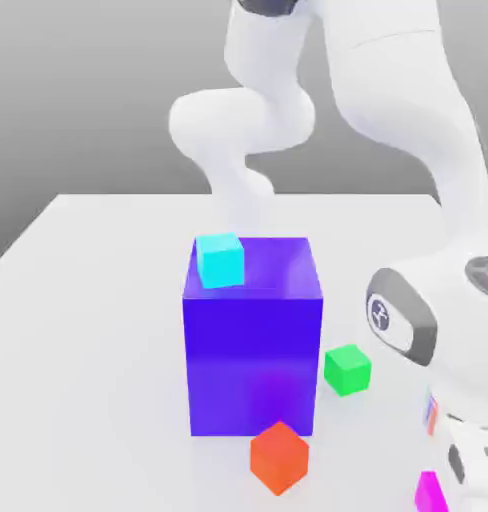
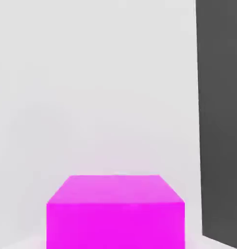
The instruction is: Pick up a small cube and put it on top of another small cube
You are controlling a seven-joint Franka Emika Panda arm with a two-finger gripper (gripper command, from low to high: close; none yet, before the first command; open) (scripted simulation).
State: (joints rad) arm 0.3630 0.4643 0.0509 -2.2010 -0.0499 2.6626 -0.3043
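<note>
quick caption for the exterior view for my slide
Panda arm reaching down to the magenta cube at the table's near edge, beside a big blue cube topped by a cyan cube.

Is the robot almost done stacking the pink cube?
Not yet. The arm has reached the magenta cube at the table's near edge, and the gripper is shut, but a grip isn't visible. Lifting it and setting it on another small cube, maybe the green cube, remains.

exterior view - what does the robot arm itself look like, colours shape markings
The arm is glossy white, built from thick rounded segments with bulging, curved joints. One joint near the exterior view's right carries a dark grey cap with a small white circular emblem on it. A second dark ring sits at the frame's right edge. Lower down there is a small red and blue marking. No loose cables are visible.
</note>
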